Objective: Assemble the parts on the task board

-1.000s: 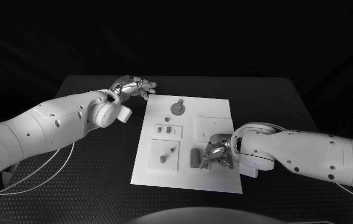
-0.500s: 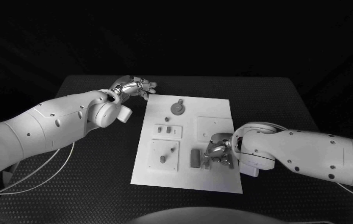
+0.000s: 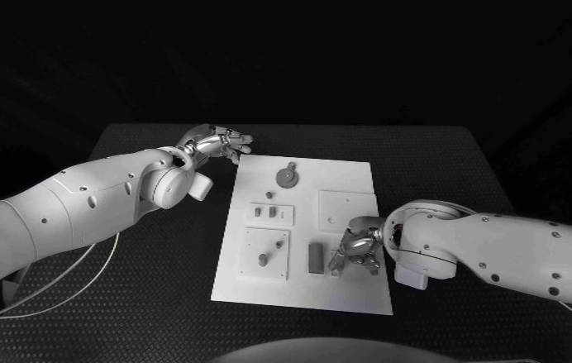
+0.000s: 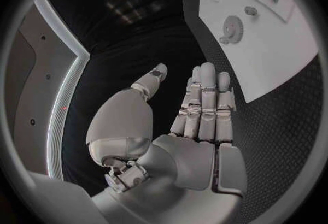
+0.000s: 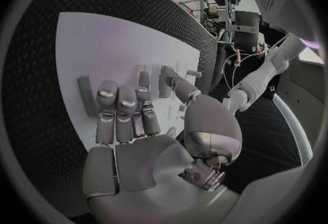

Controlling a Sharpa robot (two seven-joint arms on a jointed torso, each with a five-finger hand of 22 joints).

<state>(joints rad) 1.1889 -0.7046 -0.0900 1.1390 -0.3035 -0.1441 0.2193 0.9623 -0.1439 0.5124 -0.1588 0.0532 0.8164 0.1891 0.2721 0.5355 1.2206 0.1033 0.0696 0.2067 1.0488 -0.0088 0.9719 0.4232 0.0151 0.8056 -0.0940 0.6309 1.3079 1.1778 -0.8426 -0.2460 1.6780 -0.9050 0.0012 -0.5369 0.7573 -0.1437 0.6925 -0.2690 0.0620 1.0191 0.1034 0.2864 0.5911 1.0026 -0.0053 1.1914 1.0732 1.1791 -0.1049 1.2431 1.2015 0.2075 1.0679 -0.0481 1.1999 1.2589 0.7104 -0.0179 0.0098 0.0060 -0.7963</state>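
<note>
My right hand (image 3: 358,250) is moving right over the task board (image 3: 345,183) beside a grey bar (image 3: 316,257), fingers seemingly holding nothing. My left hand (image 3: 218,142) hovers flat-fingered and empty over the table (image 3: 143,239).

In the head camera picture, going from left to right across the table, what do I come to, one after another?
Left hand → white task board with its small grey parts → right hand, over the board's right part.
</note>
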